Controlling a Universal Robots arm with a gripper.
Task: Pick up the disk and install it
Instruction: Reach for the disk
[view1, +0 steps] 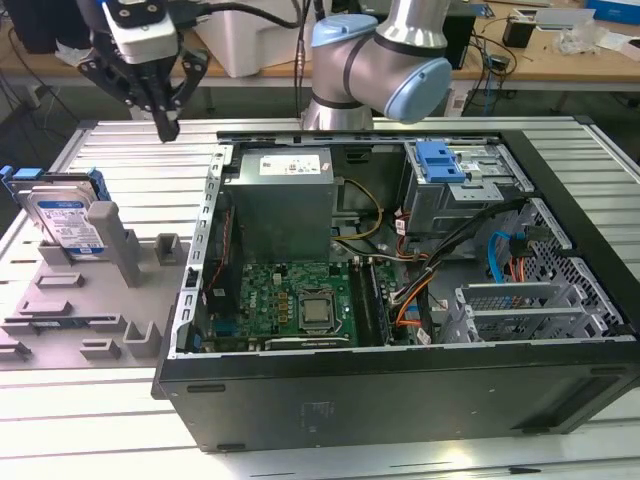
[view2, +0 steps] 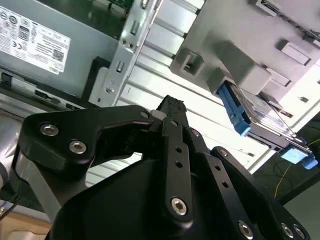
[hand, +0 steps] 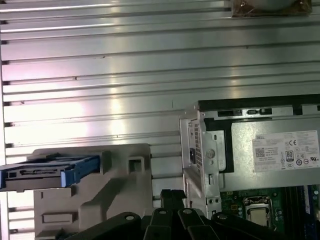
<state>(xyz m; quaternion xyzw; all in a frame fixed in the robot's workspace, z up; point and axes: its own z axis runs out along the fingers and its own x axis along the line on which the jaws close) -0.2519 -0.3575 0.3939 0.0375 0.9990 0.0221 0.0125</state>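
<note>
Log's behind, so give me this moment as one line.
disk: upright in grey holder, untouched | gripper: jaws shut, empty, hovering between holder and computer case | install: not done

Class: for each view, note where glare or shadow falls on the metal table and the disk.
First wrist view: glare streaks the table; second wrist view: the table glares white, the gripper dark against it; exterior view: the disk is evenly lit, without glare.

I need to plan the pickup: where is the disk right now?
The disk stands on edge in the grey holder at the exterior view's left, beside the open computer case.
</note>
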